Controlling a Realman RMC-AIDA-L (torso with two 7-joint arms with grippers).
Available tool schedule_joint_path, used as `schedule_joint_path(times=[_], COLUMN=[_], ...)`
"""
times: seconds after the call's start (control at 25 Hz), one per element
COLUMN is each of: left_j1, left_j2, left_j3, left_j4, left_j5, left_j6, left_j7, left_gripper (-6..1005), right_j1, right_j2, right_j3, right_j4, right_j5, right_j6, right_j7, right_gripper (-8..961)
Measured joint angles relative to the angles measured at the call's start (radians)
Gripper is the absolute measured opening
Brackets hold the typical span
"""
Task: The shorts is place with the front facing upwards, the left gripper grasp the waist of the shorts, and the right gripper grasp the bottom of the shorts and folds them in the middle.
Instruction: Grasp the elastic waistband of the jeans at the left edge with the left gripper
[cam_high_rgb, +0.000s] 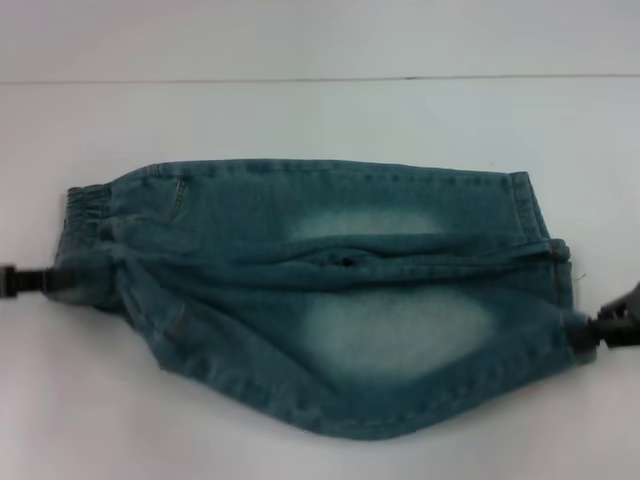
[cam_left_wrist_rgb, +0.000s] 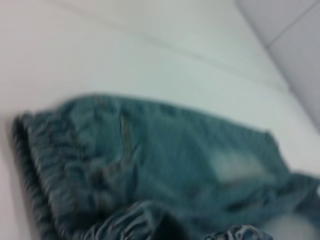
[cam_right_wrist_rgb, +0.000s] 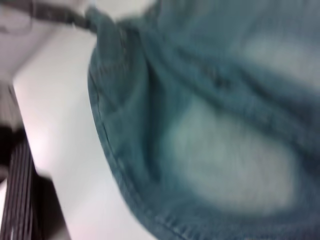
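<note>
The blue denim shorts (cam_high_rgb: 330, 300) lie across the white table with pale faded patches facing up. The ruffled waist (cam_high_rgb: 85, 225) is at the left and the stitched leg hems, the bottom (cam_high_rgb: 535, 215), at the right. The left gripper (cam_high_rgb: 45, 282) reaches in from the left edge and is shut on the near end of the waist. The right gripper (cam_high_rgb: 583, 338) reaches in from the right edge and is shut on the near hem corner. The near leg hangs stretched between them in a curve. The waist is at the left of the left wrist view (cam_left_wrist_rgb: 45, 165). The cartoon print is hidden.
The white table (cam_high_rgb: 300, 120) extends around the shorts, with a seam line across the top of the head view. In the right wrist view the table's near edge (cam_right_wrist_rgb: 35, 130) shows, with dark floor and a ribbed object (cam_right_wrist_rgb: 17, 200) beyond it.
</note>
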Motion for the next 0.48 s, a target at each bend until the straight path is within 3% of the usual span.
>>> schedule_joint_path(times=[0.28,0.48], left_j1=[-0.015,-0.021], left_j2=[0.010,-0.001], left_j3=[-0.063,-0.084], left_j4=[-0.003,-0.006], left_j5=[-0.060,-0.073], left_j6=[-0.099,-0.181], left_j7=[-0.073,-0.103], left_gripper=[49,49], right_j1=[-0.049,-0.065], right_j2=[-0.012,-0.007], right_j3=[0.066,0.105], right_j4=[0.049,0.118], right_j5=[0.198,0.294], right_j6=[0.099,0.209], right_j7=[-0.006,-0.035], right_gripper=[44,44])
